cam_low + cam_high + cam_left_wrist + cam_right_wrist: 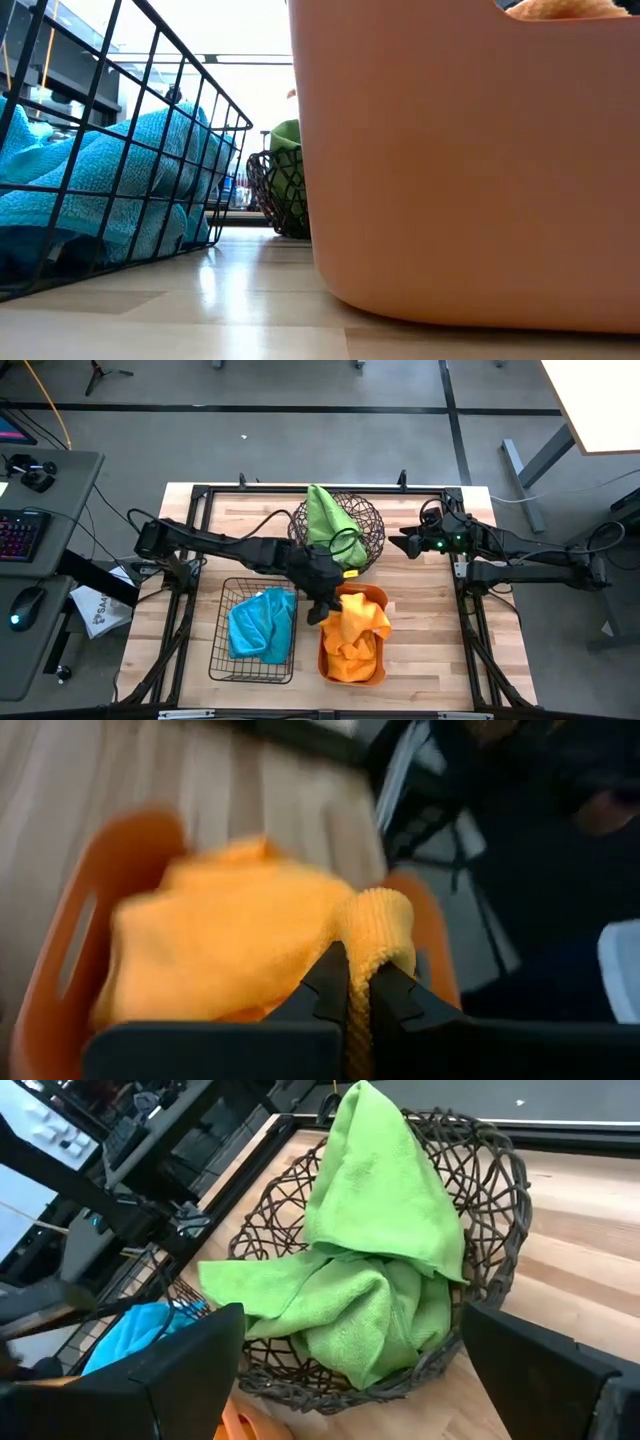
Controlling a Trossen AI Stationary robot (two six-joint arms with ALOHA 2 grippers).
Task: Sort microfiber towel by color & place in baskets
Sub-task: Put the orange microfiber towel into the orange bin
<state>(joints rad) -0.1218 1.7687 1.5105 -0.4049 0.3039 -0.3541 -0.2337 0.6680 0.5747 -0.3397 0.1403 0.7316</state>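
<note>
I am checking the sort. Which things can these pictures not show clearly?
- Towel counts: folds hide them, high view.
- Orange tub contents: its wall hides nearly all, low view.
- Left gripper, shut on orange towel: blurred, left wrist view.
- Blue towel: right finger covers part, right wrist view.

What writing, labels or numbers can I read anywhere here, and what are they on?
"SAA": dark letters on a white package at the left of the high view; whatever follows them is too small to read.
Keyboard keys: lit, but the characters are too small to read.
Nothing else in any view shows legible text.
</note>
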